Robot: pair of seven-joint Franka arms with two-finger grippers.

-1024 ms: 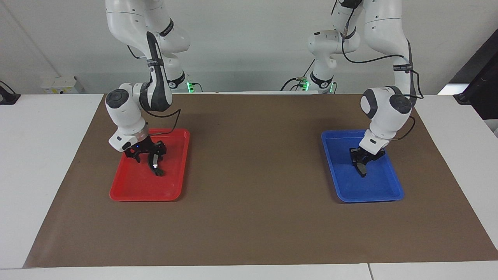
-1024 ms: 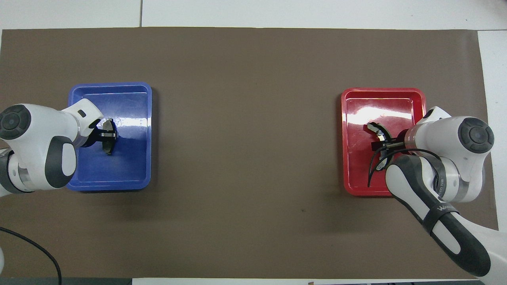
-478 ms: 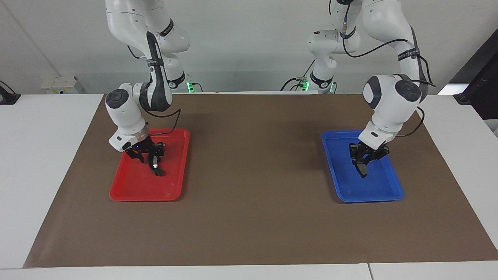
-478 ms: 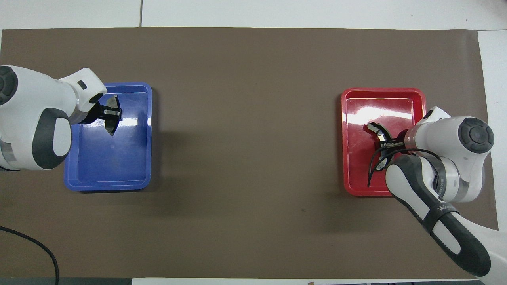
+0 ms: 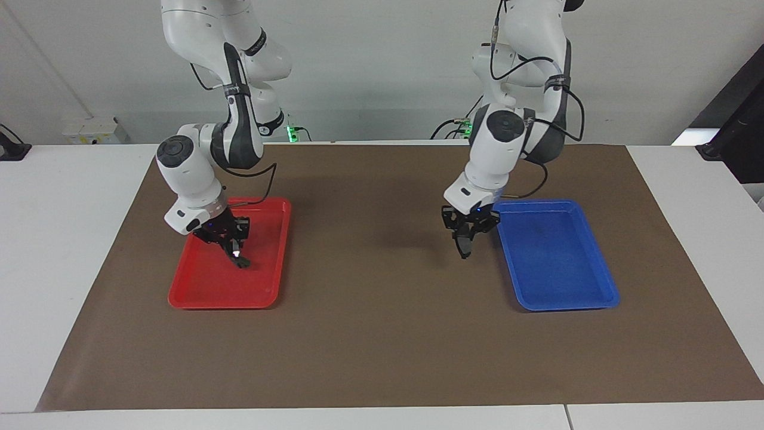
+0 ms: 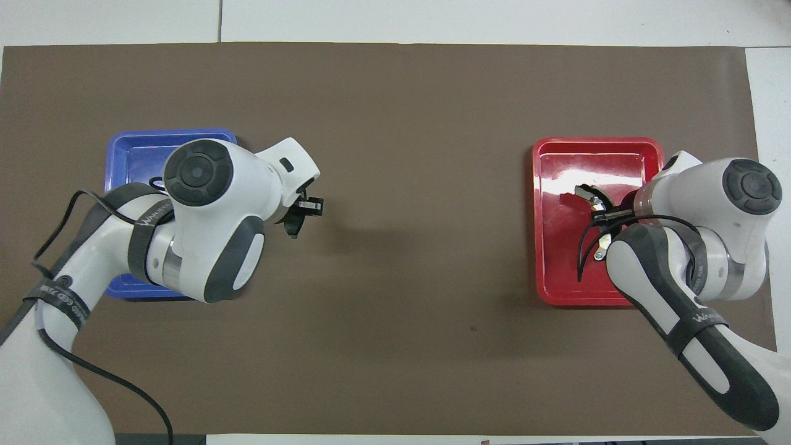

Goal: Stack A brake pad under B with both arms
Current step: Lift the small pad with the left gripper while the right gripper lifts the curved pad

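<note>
My left gripper [image 5: 465, 237] is shut on the A brake pad [image 5: 464, 247], a short dark grey piece that hangs edge-down from the fingers. It is in the air over the brown mat, just beside the blue tray [image 5: 561, 298] on the side toward the table's middle. In the overhead view the left gripper [image 6: 301, 212] and the pad [image 6: 291, 228] show past the arm's wrist. My right gripper [image 5: 233, 239] is shut on B [image 5: 240, 259], the long black crescent with shiny spots, over the red tray [image 5: 203, 292]. B [image 6: 584, 192] is tilted, with its lower end close to the tray floor.
The blue tray [image 6: 133, 145] is toward the left arm's end and the red tray [image 6: 559, 278] toward the right arm's end. Both sit on a brown mat [image 5: 382, 334] that covers most of the white table. Nothing else lies in the trays.
My left arm has lifted the pad out of the blue tray and carried it over the tray's rim toward the table's middle. My right gripper has closed on B.
</note>
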